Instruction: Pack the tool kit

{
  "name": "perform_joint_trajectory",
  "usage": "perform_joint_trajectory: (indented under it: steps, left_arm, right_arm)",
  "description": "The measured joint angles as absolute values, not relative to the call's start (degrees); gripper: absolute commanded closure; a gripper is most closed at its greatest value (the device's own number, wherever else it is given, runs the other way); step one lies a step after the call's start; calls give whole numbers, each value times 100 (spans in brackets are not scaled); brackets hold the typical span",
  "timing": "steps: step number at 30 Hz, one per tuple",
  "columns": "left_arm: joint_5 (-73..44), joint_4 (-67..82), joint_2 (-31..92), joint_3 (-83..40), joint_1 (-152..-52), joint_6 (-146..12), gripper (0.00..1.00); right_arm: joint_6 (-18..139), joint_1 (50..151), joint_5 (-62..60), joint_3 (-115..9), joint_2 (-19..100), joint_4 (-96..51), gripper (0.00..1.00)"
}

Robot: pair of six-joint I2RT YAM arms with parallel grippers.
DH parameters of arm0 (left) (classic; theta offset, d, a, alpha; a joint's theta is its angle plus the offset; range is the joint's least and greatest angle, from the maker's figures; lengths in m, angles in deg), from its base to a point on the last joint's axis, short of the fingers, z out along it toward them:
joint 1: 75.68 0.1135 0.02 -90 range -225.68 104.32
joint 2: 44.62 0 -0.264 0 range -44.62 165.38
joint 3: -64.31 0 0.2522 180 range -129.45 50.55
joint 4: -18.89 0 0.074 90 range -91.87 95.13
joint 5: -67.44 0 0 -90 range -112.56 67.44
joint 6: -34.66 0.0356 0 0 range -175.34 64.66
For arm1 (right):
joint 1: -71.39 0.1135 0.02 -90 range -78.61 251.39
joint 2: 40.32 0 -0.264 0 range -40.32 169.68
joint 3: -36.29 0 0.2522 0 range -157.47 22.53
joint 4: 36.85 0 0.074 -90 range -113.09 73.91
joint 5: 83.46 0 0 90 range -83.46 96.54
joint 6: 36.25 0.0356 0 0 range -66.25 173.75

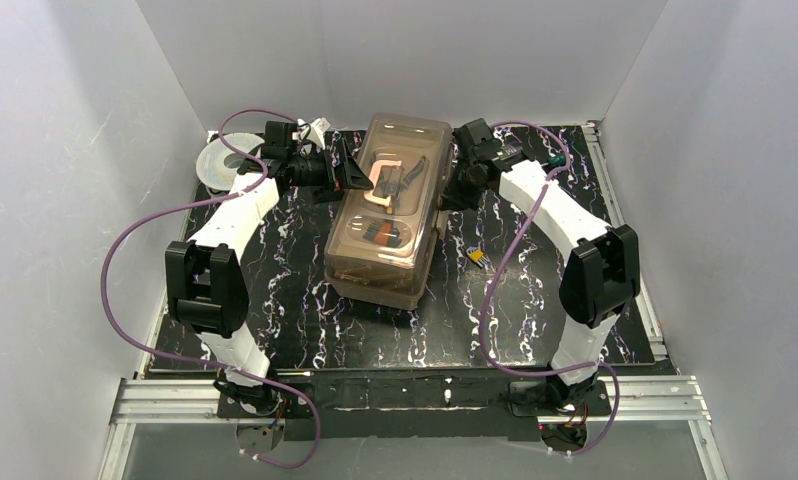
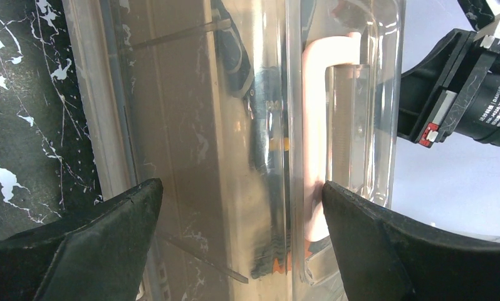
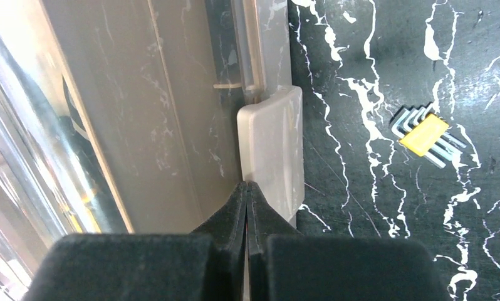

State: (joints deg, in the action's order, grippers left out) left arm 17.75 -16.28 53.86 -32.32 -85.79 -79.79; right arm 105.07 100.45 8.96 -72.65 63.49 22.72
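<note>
The tan toolbox lies in the middle of the mat with its smoky translucent lid down and its cream handle on top. Dark and orange tools show dimly through the lid. My left gripper is open against the box's left side; in the left wrist view its jaws stand wide apart over the box wall and the handle. My right gripper is shut and empty, its tips touching the cream latch on the box's right side.
A set of hex keys in a yellow holder lies on the mat right of the box, also in the right wrist view. A round grey wire spool sits at the back left. White walls enclose the black marbled mat.
</note>
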Motion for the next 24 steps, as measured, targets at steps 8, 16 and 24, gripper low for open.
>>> perform_joint_trajectory:
  steps: [8,16,24]
  left_arm:
    - [1773,-1630,5386,-3232,-8579,-7975,2]
    - [1773,-1633,5386,-3232,-8581,-7959,2]
    - [1775,-1633,5386,-3232,-8581,-7957,2]
  right_arm:
    - [10281,9968,1265,-6959,5750,2186,99]
    - [10287,9675,1882,-6425,5549,2374,99]
    - [10306,9691,2044,-6165,6170,2397,99]
